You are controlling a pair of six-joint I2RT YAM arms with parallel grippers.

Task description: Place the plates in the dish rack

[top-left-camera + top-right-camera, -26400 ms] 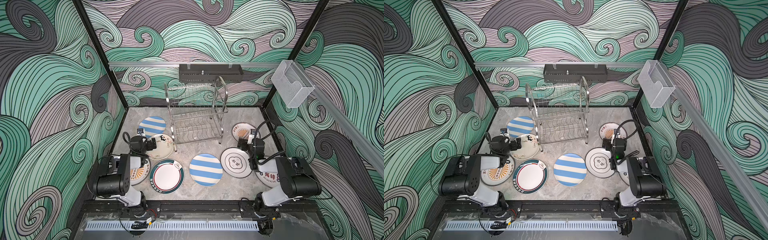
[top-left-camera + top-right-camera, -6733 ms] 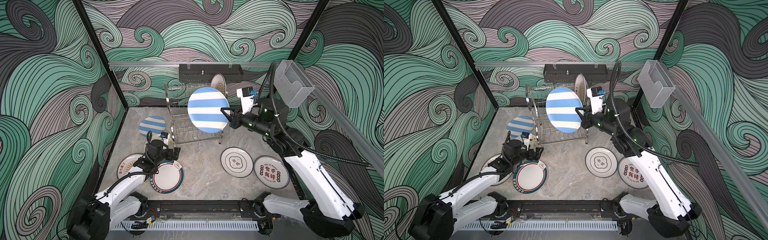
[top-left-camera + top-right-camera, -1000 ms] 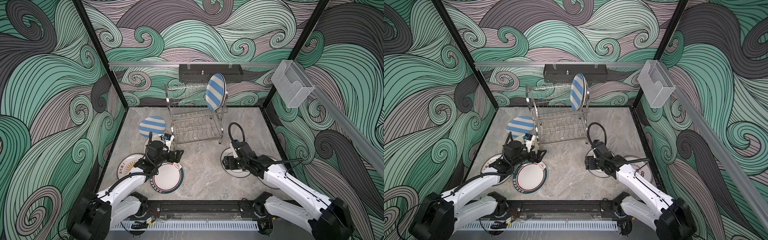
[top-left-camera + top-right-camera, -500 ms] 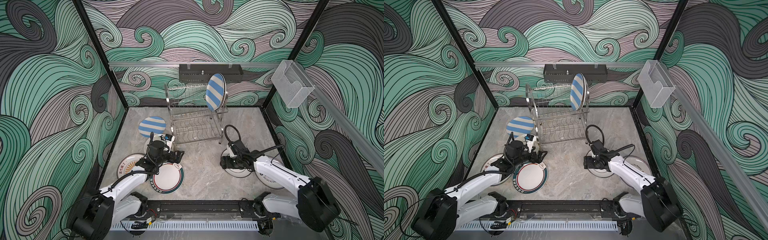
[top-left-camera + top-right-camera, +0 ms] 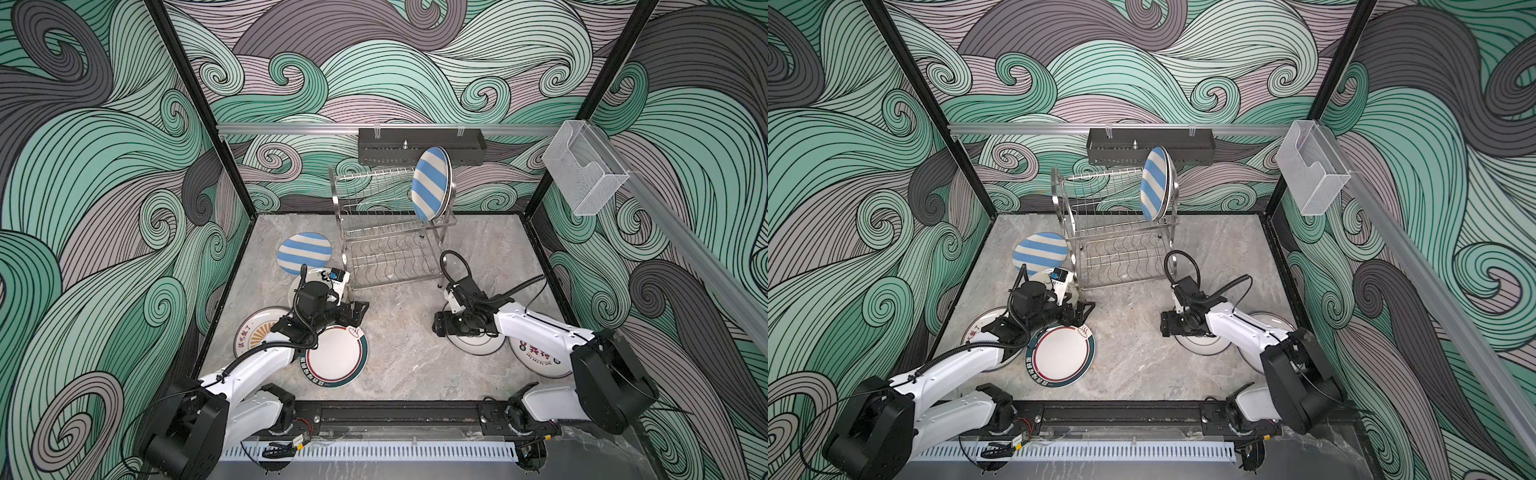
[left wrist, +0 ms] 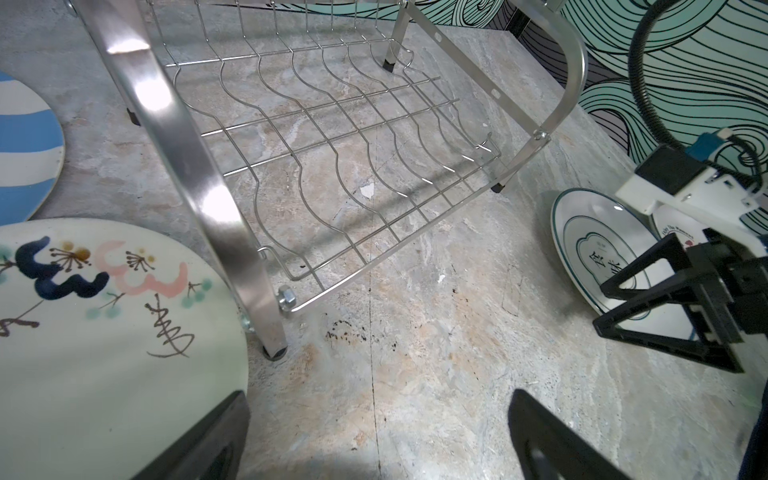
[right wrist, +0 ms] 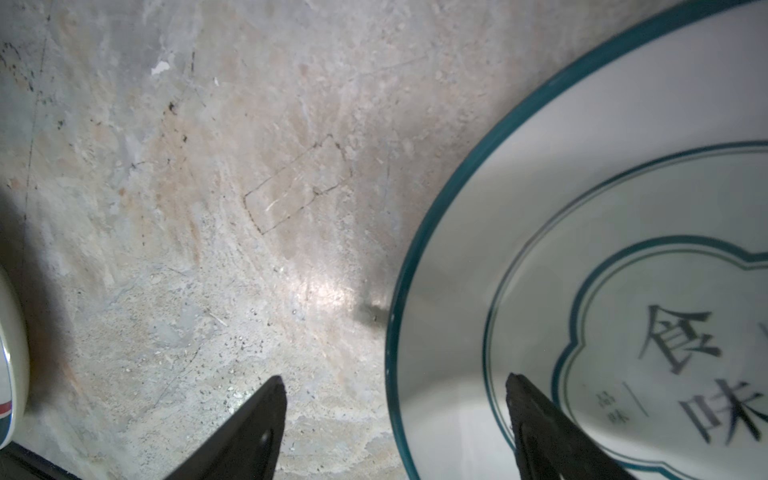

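Since the earlier frames the right gripper (image 5: 438, 328) has left the dish rack (image 5: 388, 249) and come down to the table (image 5: 407, 365), right of centre in both top views. The striped plate (image 5: 430, 185) it carried now stands on edge at the right end of the rack's upper shelf. The right gripper's jaws are spread and hold nothing. In the right wrist view they straddle the rim of the teal-rimmed plate (image 7: 582, 270), one finger over the plate and one over bare table. Left of centre, the left gripper (image 5: 359, 311) hangs released beside the cartoon plate (image 6: 104, 353). A second striped plate (image 5: 304, 252), a sunburst plate (image 5: 255, 332), a ringed plate (image 5: 336, 357) and a red-lettered plate (image 5: 536, 359) lie flat on the table.
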